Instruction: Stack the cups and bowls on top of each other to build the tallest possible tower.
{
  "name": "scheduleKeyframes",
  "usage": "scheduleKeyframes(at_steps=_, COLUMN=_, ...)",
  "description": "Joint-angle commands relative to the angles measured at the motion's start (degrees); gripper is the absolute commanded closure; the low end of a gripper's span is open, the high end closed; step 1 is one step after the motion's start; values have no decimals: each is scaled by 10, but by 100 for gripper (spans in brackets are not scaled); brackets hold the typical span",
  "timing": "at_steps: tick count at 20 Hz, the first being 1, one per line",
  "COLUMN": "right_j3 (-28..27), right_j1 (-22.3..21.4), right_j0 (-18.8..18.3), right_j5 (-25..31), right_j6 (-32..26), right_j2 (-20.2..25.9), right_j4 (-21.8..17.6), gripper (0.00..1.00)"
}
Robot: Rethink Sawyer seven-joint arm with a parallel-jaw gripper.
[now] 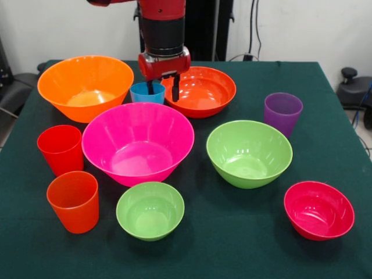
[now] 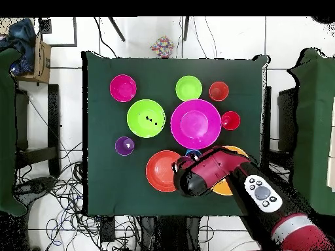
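**Hand poised over the blue cup, nothing stacked yet**

While every cup and bowl sits singly on the green-clothed counter (image 1: 325,75), the red and black hand (image 1: 162,90) hangs directly over the small blue tapered plastic cup (image 1: 146,93). Its two dark fingers (image 1: 174,92) are spread, one dipping at or just inside the cup's rim, the other outside it, beside the shallow red-orange plastic bowl (image 1: 203,90). So the coming move seems to turn on a straight drop: the upright cup lies almost straight beneath the hand, its wall between the fingers, and nothing is pinched yet.

That cup is wedged between three bowls: the large orange bowl (image 1: 85,86), the large pink bowl (image 1: 138,142) and the red-orange one. Clearance looks tight, and a sideways drift could nudge a neighbour.

From the front, the fingers and the cup rim show plainly. From overhead, the arm covers nearly all of the cup, leaving only a sliver of blue, but the layout shows: the cup sits near the middle of that three-bowl cluster.
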Motion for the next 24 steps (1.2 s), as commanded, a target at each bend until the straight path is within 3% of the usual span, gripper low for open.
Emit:
scheduleKeyframes(at_steps=1, right_j3=-54, right_j1=31, right_j0=36, right_j5=-34, right_j6=22, right_j2=-44, right_j4=-58, gripper=0)
scheduleKeyframes(at_steps=2, right_j3=-55, right_j1=31, right_j0=41, right_j5=-41, right_j6=24, right_j2=-53, right_j4=-55, gripper=100)
scheduleKeyframes(at_steps=24, right_j3=-31, right_j1=7, right_j0=4, right_j5=23, right_j6=-64, right_j2=-16, right_j4=12, gripper=100)
